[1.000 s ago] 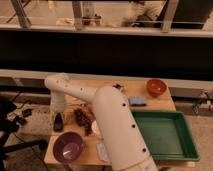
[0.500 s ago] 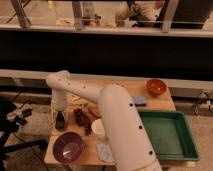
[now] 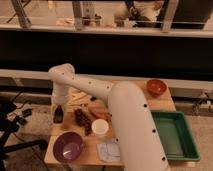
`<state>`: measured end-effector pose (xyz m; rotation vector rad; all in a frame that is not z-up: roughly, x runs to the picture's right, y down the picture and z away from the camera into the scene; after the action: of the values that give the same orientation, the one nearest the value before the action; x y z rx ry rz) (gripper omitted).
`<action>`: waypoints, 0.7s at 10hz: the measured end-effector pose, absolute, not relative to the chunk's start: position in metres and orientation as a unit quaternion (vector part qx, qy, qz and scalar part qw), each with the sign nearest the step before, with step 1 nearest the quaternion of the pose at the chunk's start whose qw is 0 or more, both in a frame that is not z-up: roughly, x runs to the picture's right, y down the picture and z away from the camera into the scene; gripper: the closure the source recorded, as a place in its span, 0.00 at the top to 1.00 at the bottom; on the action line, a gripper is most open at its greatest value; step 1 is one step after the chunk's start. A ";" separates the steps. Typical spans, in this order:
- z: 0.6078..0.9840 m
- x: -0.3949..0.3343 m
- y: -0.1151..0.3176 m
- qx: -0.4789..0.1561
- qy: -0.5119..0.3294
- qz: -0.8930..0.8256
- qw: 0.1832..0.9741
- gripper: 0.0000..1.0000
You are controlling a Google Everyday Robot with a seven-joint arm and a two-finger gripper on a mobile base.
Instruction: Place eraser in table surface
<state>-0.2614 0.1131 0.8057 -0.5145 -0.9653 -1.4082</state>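
Hand (image 3: pixel 59 111) seemingly grips eraser (image 3: pixel 58 115) over table surface (image 3: pixel 91 148).

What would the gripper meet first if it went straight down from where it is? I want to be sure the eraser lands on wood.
Probably the table surface at its left edge: the gripper points down there with the eraser at its tip. Whether it is already touching is unclear.

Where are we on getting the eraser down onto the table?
The arm has carried the eraser to the table surface, left edge, above the purple bowl. In hand: the gripper sits right over the eraser, which looks at or near the tabletop. Left: confirm contact, release, retract.
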 end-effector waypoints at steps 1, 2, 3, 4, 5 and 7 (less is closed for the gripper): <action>0.798 -0.258 0.103 -0.216 -0.419 -0.613 0.634 0.17; 0.789 -0.256 0.093 -0.204 -0.417 -0.611 0.641 0.13; 0.783 -0.256 0.087 -0.196 -0.417 -0.611 0.644 0.13; 0.780 -0.258 0.085 -0.191 -0.418 -0.612 0.644 0.13; 0.778 -0.260 0.084 -0.187 -0.419 -0.613 0.643 0.13; 0.776 -0.269 0.090 -0.185 -0.426 -0.617 0.635 0.13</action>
<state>-0.2686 0.0899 0.7757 -0.4229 -0.9729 -1.4112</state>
